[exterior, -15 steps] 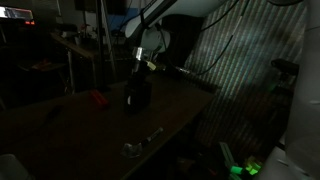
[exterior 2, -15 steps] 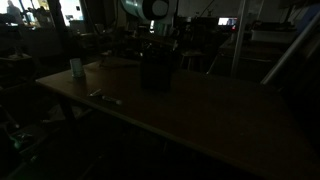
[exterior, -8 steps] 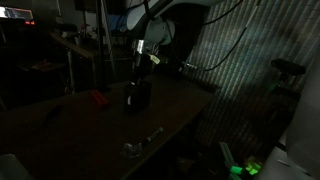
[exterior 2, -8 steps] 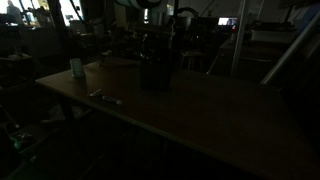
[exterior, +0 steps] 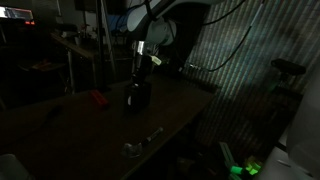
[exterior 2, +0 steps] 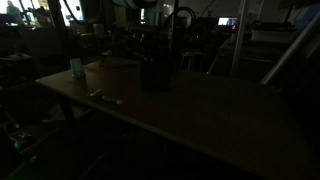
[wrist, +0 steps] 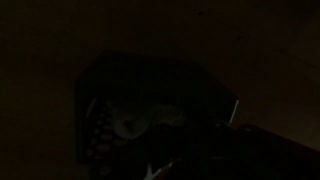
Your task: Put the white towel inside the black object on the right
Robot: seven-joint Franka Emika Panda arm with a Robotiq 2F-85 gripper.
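While the room is being left almost unlit, little more than outlines is being shown. A long dark table is being seen in both exterior views, with cluttered furniture dimly behind it and a ribbed wall beside it. The arm is being held above the black box, which is standing upright on the table. The gripper is being held just over the opening, fingers closed together; whether anything is being pinched cannot be told. In the wrist view a pale crumpled patch, seemingly the white towel, is being shown inside the box. A small red thing is lying near the box. A shiny metal piece is lying well apart, by the table edge.
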